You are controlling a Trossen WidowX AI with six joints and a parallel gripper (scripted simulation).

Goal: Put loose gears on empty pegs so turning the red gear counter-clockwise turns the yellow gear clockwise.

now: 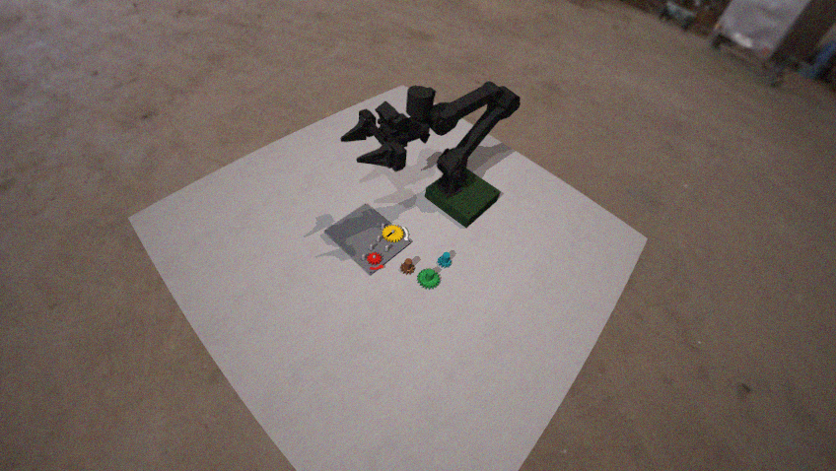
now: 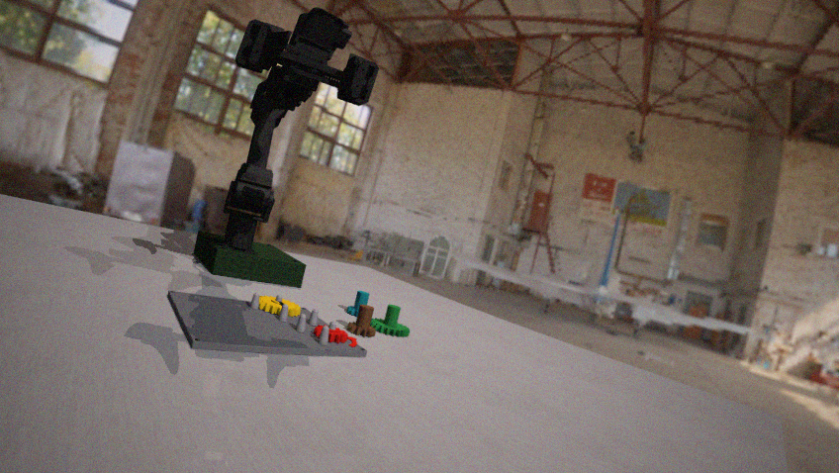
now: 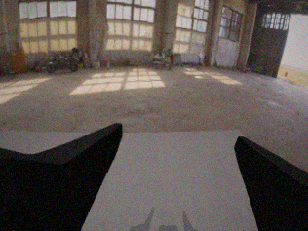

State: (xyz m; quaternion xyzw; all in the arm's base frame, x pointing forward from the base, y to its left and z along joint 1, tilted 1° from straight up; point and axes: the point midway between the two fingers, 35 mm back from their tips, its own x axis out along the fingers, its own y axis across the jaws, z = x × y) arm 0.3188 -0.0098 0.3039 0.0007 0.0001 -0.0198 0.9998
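The grey board (image 1: 349,229) (image 2: 220,337) lies on the table. The red gear (image 1: 374,260) (image 2: 331,334) sits at one corner and the yellow gear (image 1: 397,237) (image 2: 270,305) with its black stripe sits along the same side. Several empty pegs stand around and between them. A brown gear (image 1: 407,267) (image 2: 364,322), a green gear (image 1: 429,280) (image 2: 393,321) and a teal gear (image 1: 445,260) (image 2: 360,302) stand upright on the table beside the board. My gripper (image 1: 350,149) (image 2: 308,62) (image 3: 180,135) is open and empty, high above the table and pointing roughly level; the wrist view shows no gears.
The green base block (image 1: 466,201) (image 2: 258,264) carries the arm, close to the board's yellow-gear side. The red arrow (image 1: 378,267) lies beside the red gear and the white arrow (image 1: 407,235) beside the yellow one. The brown gear is the loose gear nearest the board.
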